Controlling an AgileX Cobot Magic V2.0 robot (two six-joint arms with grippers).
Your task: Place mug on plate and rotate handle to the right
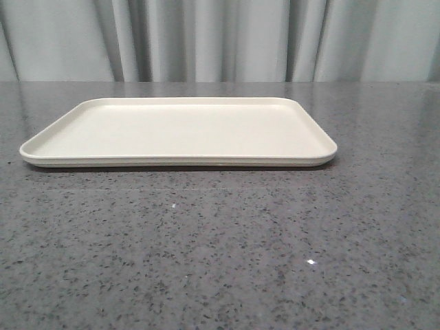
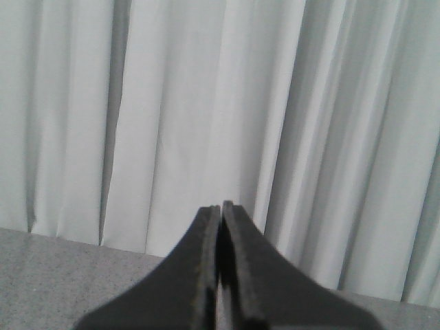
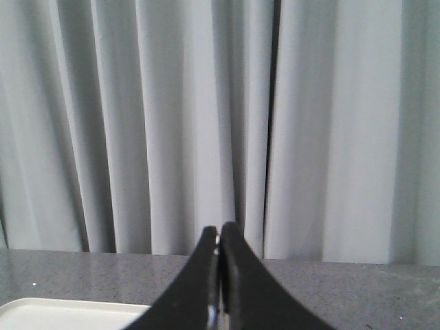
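Note:
The cream rectangular plate [image 1: 179, 130] lies flat in the middle of the grey speckled table, and nothing rests on it. The mug and its handle are out of view in every frame. Neither arm appears in the front view. In the left wrist view my left gripper [image 2: 221, 206] is shut with nothing between its dark fingers, pointing at the curtain. My right gripper [image 3: 218, 228] is likewise shut and holds nothing. A corner of the plate [image 3: 69, 313] shows beside the right gripper's fingers.
A pale pleated curtain [image 1: 220, 38] hangs along the table's far edge. The grey stone tabletop [image 1: 220, 254] stretches in front of the plate and to both sides of it.

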